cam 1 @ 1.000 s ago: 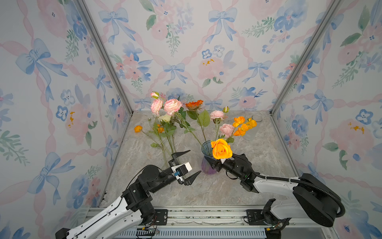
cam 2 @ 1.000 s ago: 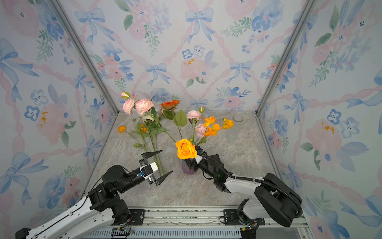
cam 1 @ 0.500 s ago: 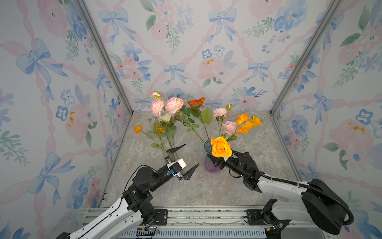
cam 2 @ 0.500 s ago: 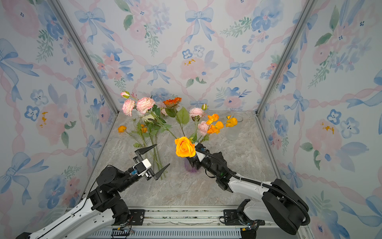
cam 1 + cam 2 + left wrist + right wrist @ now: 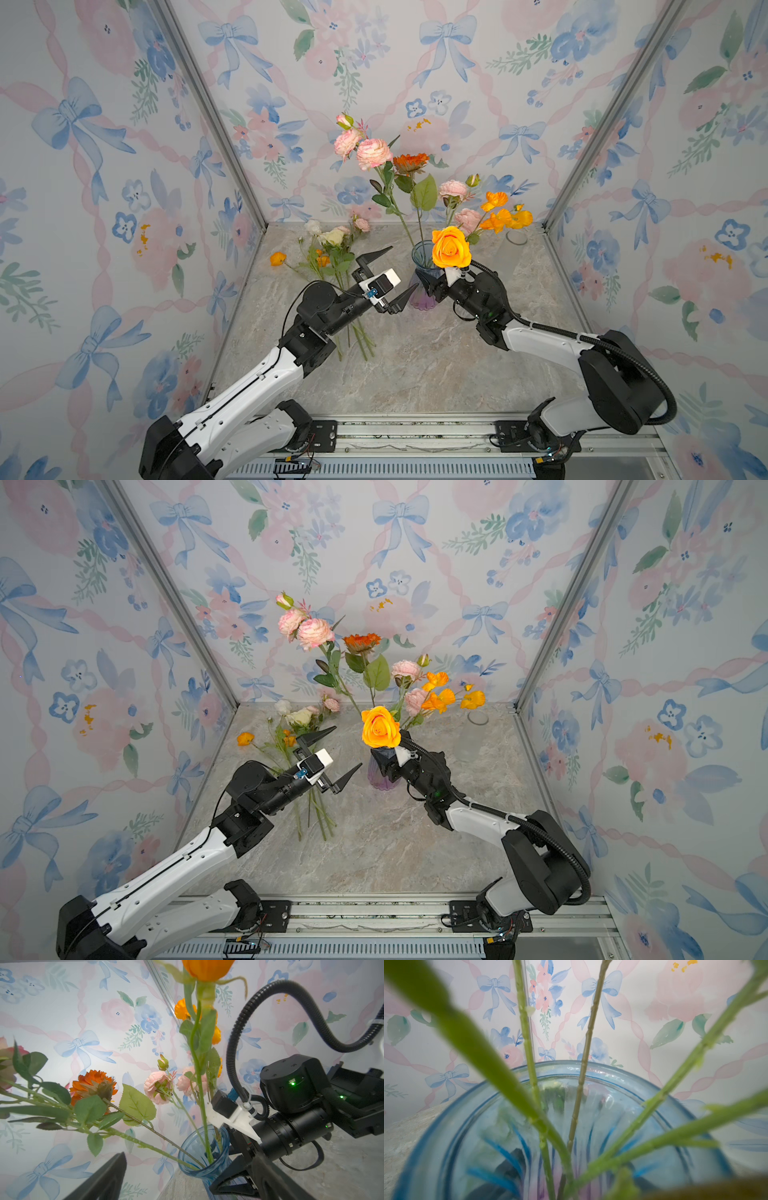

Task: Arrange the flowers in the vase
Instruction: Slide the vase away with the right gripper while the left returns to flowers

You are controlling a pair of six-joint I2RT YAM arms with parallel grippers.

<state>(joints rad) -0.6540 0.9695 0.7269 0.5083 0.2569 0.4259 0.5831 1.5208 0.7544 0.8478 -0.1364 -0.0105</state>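
1. In both top views the vase (image 5: 420,259) (image 5: 380,782) is ribbed glass, blue at its flared rim and purple at its bulbed base. It is seen mid-desk (image 5: 415,365) against a veined, marble-look surface. I cannot tell whether its base touches.
2. The right gripper (image 5: 432,286) is clenched around the vase's narrow neck, with black wedge fingers on either side.
3. Some of the flowers (image 5: 411,187) stand in the vase: ruffled pink blooms (image 5: 374,153), papery orange poppies (image 5: 505,218) and an orange rose (image 5: 451,248) upright over the rim. Left of the vase a loose bunch (image 5: 334,253) of cream and orange blooms lies flat on the desk.
4. The left gripper (image 5: 404,267) hangs just left of the vase, released, with its pointed fingers spread wide and nothing between them. Its nearer tip is close to the neck. Bare desk lies in front of the vase, between the two arms.
5. In the left wrist view the vase's thick, smooth rim (image 5: 184,1160) holds knobbly stems that lean out over one side, one carrying a matte serrated leaf (image 5: 137,1103). The rose's stem stands straight at the rim's edge, beside the right gripper (image 5: 224,1177). A ribbed black hose (image 5: 239,1043) arcs above the vase.
6. The right wrist view looks across the vase's mouth (image 5: 612,1076). Several green stems fan out from the throat, and one (image 5: 587,1043) is jointed like cane. The nearest stem is blurred. Open gaps remain along the far rim.
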